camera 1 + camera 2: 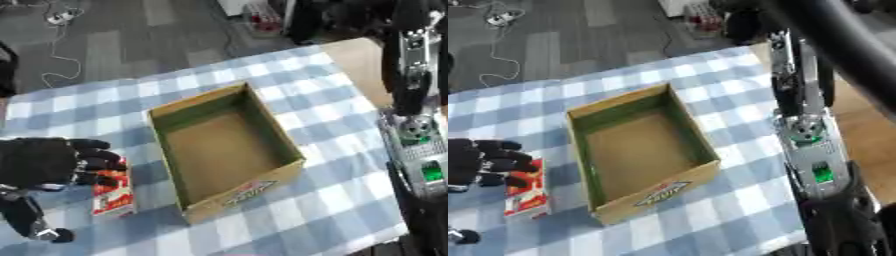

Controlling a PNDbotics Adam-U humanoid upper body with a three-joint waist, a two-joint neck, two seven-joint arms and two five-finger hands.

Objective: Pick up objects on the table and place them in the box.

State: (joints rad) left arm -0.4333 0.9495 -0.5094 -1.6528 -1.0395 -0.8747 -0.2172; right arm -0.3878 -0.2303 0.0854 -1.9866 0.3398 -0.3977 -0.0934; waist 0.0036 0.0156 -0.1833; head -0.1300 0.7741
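The left hand [52,162] sits over the top end of the red-and-white packet [114,194], fingers stretched out open above it at about three o'clock from the palm. The packet lies flat on the checked cloth [332,195], long axis running twelve to six, just beside the open cardboard box [226,150], which waits at three o'clock. The right arm hangs well apart on the far side; I cannot tell its hand's state.

An open cardboard box [226,149] sits askew on the checked cloth, its inside bare, a printed label on its near wall. Left of it lies a small red-and-white packet [114,194], flat, apart from the box.
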